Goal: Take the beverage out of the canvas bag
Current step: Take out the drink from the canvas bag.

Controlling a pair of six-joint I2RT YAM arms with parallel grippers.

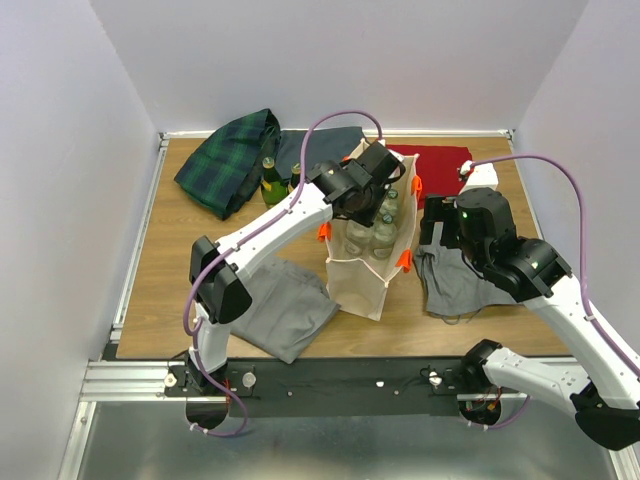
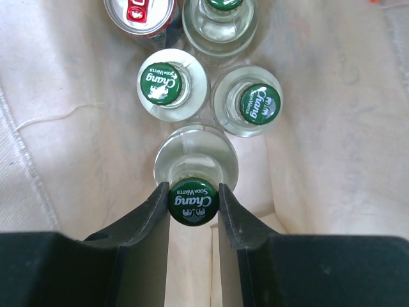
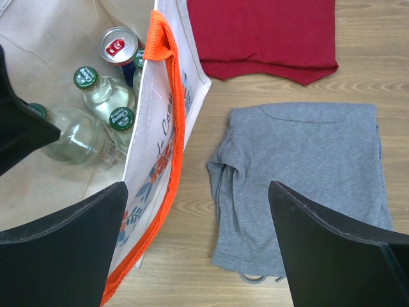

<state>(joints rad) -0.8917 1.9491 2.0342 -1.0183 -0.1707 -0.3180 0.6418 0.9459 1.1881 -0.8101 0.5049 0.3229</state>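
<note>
- The beverage in play is a clear soda water bottle [image 2: 195,153] with a green cap. It stands upright inside the canvas bag [image 1: 362,282], toward the near end of the bunch.
- The left gripper [image 2: 193,189] reaches down into the bag from above. Its two black fingers [image 2: 156,211] pinch that bottle's cap, one on each side, both touching it.
- In the left wrist view, two more green-capped bottles sit just beyond the gripped one: one at 11 o'clock [image 2: 165,83] and one at 1 o'clock [image 2: 252,102]. A third bottle [image 2: 220,16] is farther off at 12, with a dark blue can [image 2: 140,13] beside it at 11.
- The bag stands upright about mid-table with its mouth open, and an orange handle [image 3: 167,77] runs along the rim.
- The right gripper [image 3: 195,192] hangs just past the bag's 3 o'clock side with its fingers spread wide, holding nothing. One finger is over the bag's rim and the other over a grey cloth [image 3: 307,166].
- Going out from the bag on the wooden table [image 1: 160,280]:
  - A red cloth [image 1: 435,160] lies at 1 o'clock.
  - A second grey cloth [image 1: 285,312] lies at 8 o'clock.
  - A dark plaid cloth [image 1: 228,160] lies at 10 o'clock.
  - A green bottle [image 1: 270,185] stands next to the plaid one.
</note>
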